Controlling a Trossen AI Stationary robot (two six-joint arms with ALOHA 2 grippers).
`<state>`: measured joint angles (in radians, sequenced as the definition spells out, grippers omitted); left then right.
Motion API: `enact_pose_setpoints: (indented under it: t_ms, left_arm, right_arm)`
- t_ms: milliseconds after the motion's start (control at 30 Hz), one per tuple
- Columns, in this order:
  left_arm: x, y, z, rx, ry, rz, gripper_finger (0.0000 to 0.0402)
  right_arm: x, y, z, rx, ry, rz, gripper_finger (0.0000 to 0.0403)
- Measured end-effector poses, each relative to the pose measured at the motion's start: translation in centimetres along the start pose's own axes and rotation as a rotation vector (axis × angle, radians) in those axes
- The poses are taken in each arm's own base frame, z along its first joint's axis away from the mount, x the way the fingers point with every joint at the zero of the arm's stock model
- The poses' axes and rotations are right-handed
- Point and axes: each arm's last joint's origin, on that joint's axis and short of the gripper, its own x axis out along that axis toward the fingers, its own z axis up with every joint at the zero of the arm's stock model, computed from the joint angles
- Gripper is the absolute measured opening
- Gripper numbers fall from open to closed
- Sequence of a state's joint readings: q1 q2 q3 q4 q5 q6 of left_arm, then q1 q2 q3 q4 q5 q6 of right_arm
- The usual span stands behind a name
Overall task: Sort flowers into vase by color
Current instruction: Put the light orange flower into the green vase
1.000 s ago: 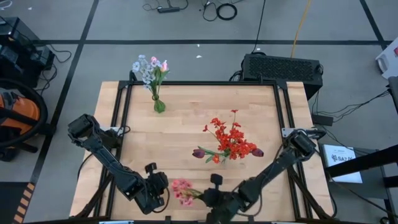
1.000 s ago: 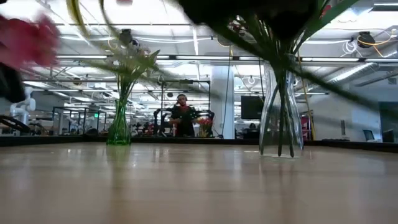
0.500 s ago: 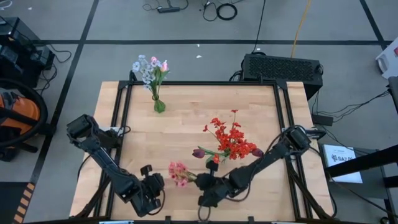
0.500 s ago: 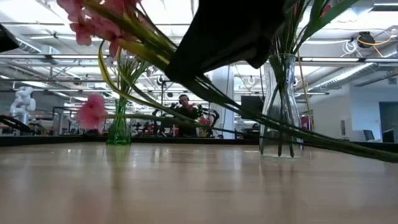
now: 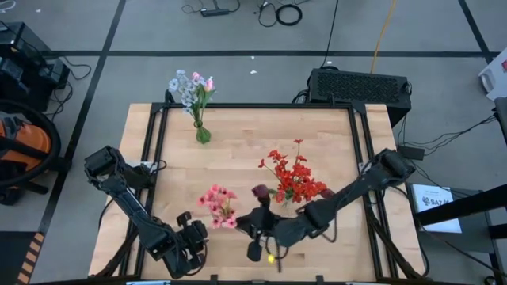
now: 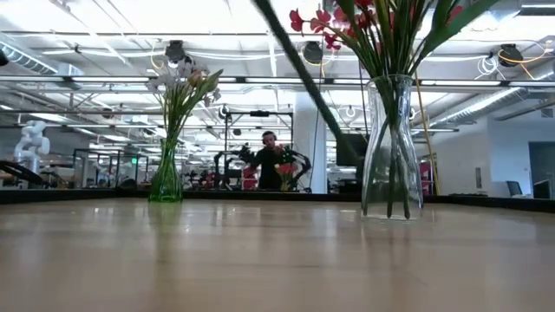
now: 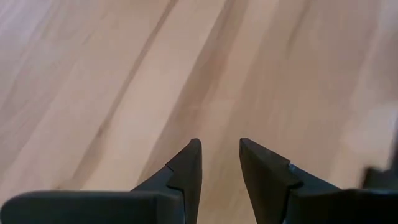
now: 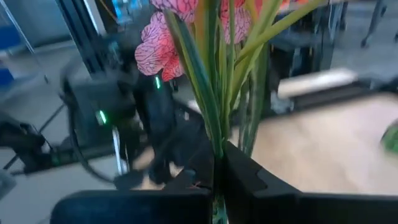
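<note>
Your right hand clamped on pink flower stem, lifted over worktop near front edge, beside red flowers. Left hand parted, empty, front-left corner.

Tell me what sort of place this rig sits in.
Likely a robotics lab or open workshop: the low view shows exposed ceiling ducts and lights and other workstations, and the wooden table stands on a concrete floor strewn with cables.
</note>
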<state>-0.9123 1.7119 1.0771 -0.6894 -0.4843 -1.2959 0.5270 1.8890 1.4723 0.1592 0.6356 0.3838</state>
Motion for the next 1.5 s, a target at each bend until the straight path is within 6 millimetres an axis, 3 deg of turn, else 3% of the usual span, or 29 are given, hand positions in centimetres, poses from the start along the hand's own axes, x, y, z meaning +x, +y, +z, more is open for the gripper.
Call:
enact_pose_setpoints:
  t_ms: [167, 300, 600, 733, 967, 1333, 1500]
  left_arm:
    - [-0.2, -1.0, 0.8, 0.007, -0.144, -0.078, 0.0113]
    - [-1.8, -1.1, 2.7, 0.003, -0.256, -0.142, 0.0113]
    - [-10.8, 2.6, 6.7, 0.030, -0.570, -0.210, 0.0113]
    - [-12.9, 4.1, 7.5, 0.018, -0.626, -0.232, 0.0113]
    - [-12.8, 3.4, 8.8, -0.009, -0.660, -0.294, 0.0126]
    - [-11.5, 2.7, 11.0, -0.002, -0.702, -0.314, 0.0246]
    - [-11.9, 2.6, 11.9, 0.006, -0.767, -0.328, 0.0277]
  right_arm:
    - [-2.1, -0.1, 3.3, -0.013, -0.090, 0.011, 0.0006]
    - [-2.9, -0.2, 4.7, -0.008, -0.125, 0.019, 0.0006]
    - [-3.8, -0.2, 6.4, -0.032, -0.204, 0.048, 0.0007]
    - [-4.0, -0.2, 7.0, 0.005, -0.254, 0.047, 0.0008]
    - [-4.1, -0.2, 7.9, -0.002, -0.327, 0.067, 0.0008]
    - [-4.1, -0.2, 7.9, -0.020, -0.335, 0.071, 0.0008]
    - [-4.1, -0.1, 8.2, -0.065, -0.352, 0.138, 0.0008]
